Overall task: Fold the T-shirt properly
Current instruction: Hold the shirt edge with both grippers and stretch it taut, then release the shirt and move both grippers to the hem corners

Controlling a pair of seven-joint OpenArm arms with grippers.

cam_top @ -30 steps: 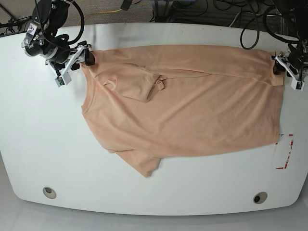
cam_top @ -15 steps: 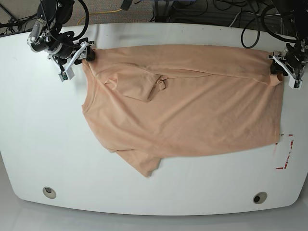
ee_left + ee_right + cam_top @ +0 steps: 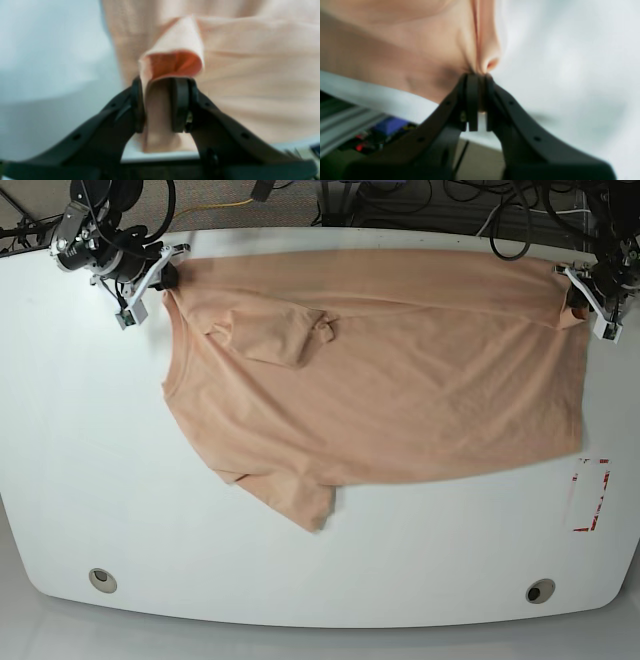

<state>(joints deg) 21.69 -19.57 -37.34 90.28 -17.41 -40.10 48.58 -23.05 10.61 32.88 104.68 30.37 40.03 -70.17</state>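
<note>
Left wrist view
- Left hand (image 3: 158,105): pads clamped on a pinch of the T-shirt (image 3: 250,75); the cloth curls up into an open loop above the pads.
- Bench (image 3: 50,50): bare white to the left of the cloth; its near edge lies just under the hand.
- Risk: the loop looks loosely caught, so a quick pull could, I judge, draw the cloth out of the pads.

Right wrist view
- Right hand (image 3: 477,105): pads pressed together on a thin gathered ridge of the T-shirt (image 3: 395,50).
- Bench (image 3: 557,62): clear white to the right; the bench edge and some clutter beyond it sit low on the left.
- Risk: only a little cloth appears to be in the pinch; it may slip once the shirt's weight hangs from it.

Base view
- T-shirt (image 3: 400,370): spread flat across the far half of the bench (image 3: 330,570), one sleeve lying folded over the body, the other sleeve pointing at the near side.
- Right hand (image 3: 160,277): at the far corner on this view's left.
- Left hand (image 3: 580,300): at the far corner on this view's right.
- Open room: the near half of the bench is wide and bare, apart from a red mark (image 3: 592,495) near the right edge.
- Edges: both hands work close to the far rim, with cables just behind.
- Risk: uneven travel of the two arms would likely skew the fold or wrinkle the body.
</note>
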